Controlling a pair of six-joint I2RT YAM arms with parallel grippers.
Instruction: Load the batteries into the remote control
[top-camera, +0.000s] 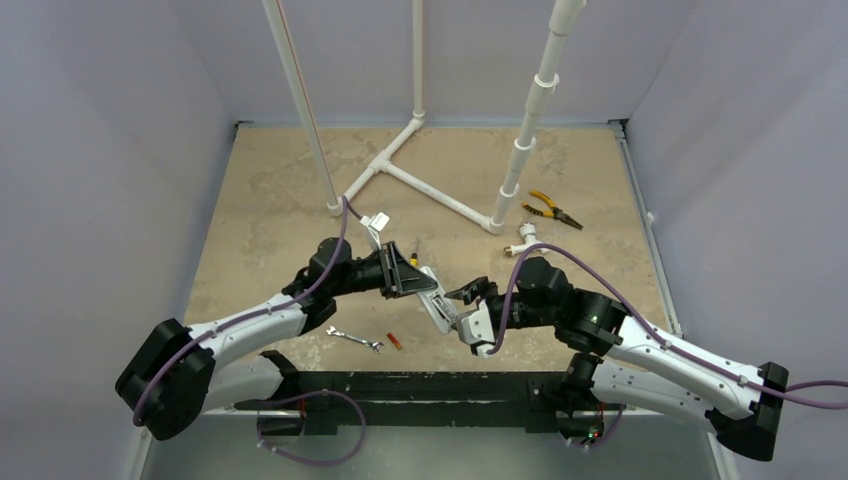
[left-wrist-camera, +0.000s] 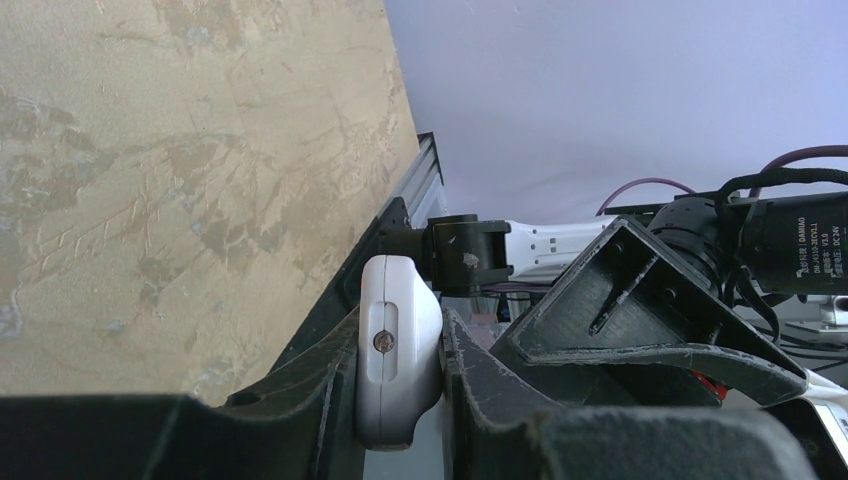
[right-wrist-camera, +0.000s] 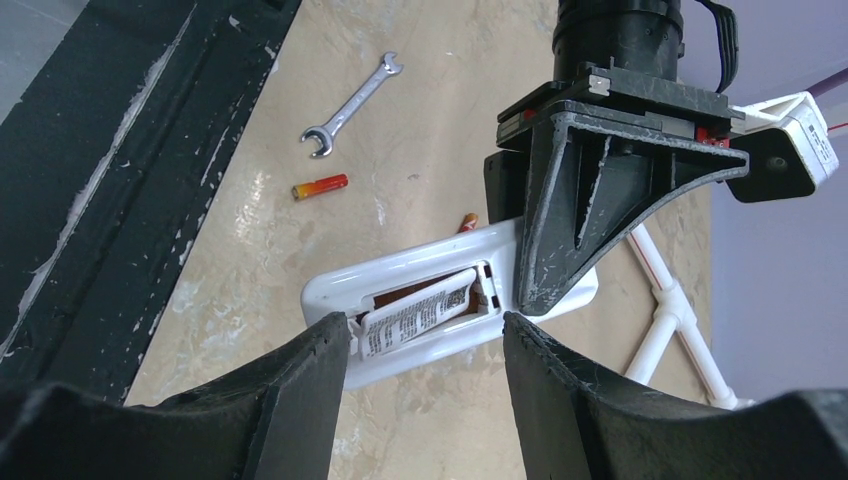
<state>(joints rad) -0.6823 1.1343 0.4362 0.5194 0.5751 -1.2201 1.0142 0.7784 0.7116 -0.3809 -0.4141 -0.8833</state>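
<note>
Remote control (right-wrist-camera: 420, 275) sits clamped in left gripper (right-wrist-camera: 548, 275); right gripper (right-wrist-camera: 427, 350) spread wide, empty; battery (top-camera: 395, 341) lies at wrench's (top-camera: 355, 340) three o'clock

A silver wrench (top-camera: 356, 340) is seen lying flat on the tan table (top-camera: 270, 210), near its front edge. Yellow-handled pliers (top-camera: 555, 210) are laid just beside a white pipe frame (top-camera: 430, 190), far right.

Robot lab cell (walled booth (top-camera: 110, 150)), PVC rig (top-camera: 432, 191), wrench (top-camera: 356, 340) & pliers (top-camera: 553, 210)

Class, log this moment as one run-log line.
left pincer: shut on remote control | right pincer: open by remote | battery: on table near wrench
</note>
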